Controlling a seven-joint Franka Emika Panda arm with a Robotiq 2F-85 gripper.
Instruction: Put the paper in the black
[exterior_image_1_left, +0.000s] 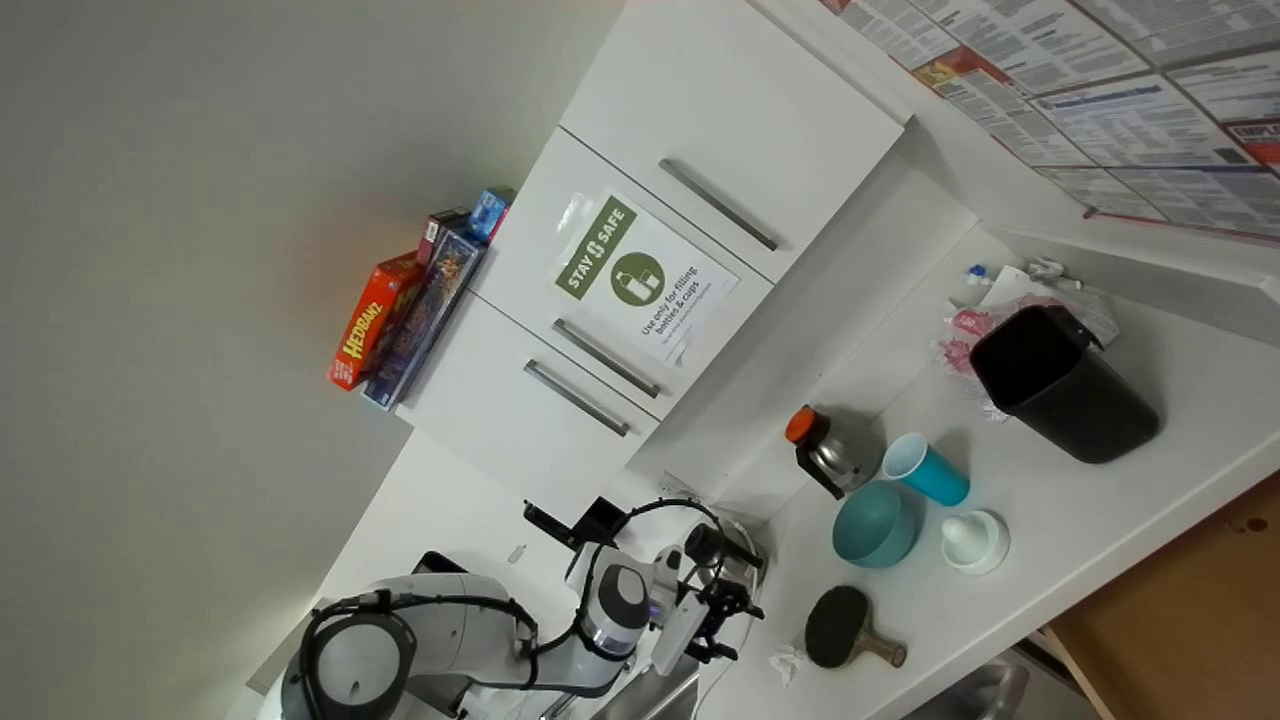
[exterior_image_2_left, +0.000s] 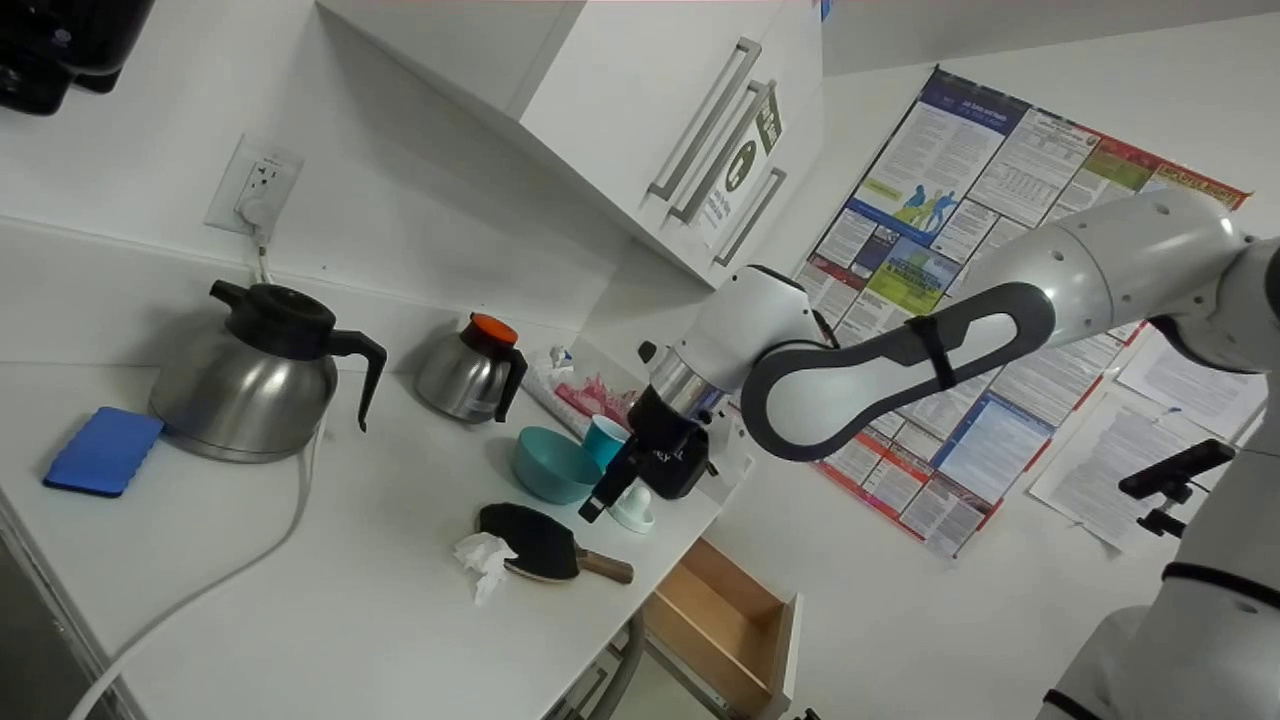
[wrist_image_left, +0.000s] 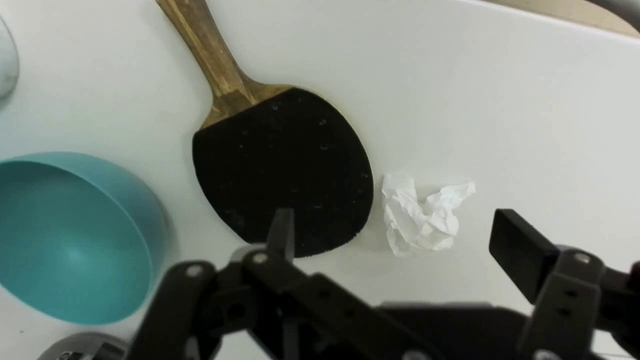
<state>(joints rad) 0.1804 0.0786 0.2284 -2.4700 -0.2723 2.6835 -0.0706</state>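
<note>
The paper, a small crumpled white wad (wrist_image_left: 420, 217), lies on the white counter close beside a black paddle (wrist_image_left: 285, 170). It shows in both exterior views too (exterior_image_1_left: 787, 663) (exterior_image_2_left: 485, 562). The black bin (exterior_image_1_left: 1085, 400) stands upright at the far end of the counter in an exterior view, its inside dark. In an exterior view where the arm crosses that end, I cannot make it out. My gripper (wrist_image_left: 392, 225) is open and empty above the counter, its fingers wide apart with the paper between them in the wrist view. It also shows in both exterior views (exterior_image_1_left: 735, 632) (exterior_image_2_left: 592, 508).
A teal bowl (exterior_image_2_left: 553, 465), a blue cup (exterior_image_1_left: 935, 475) and a white lid-like piece (exterior_image_1_left: 975, 542) stand between the paddle and the bin. An orange-topped carafe (exterior_image_1_left: 850, 450) is behind them. A steel kettle (exterior_image_2_left: 240, 375), its cord and a drawer (exterior_image_2_left: 715, 625) pulled open are near.
</note>
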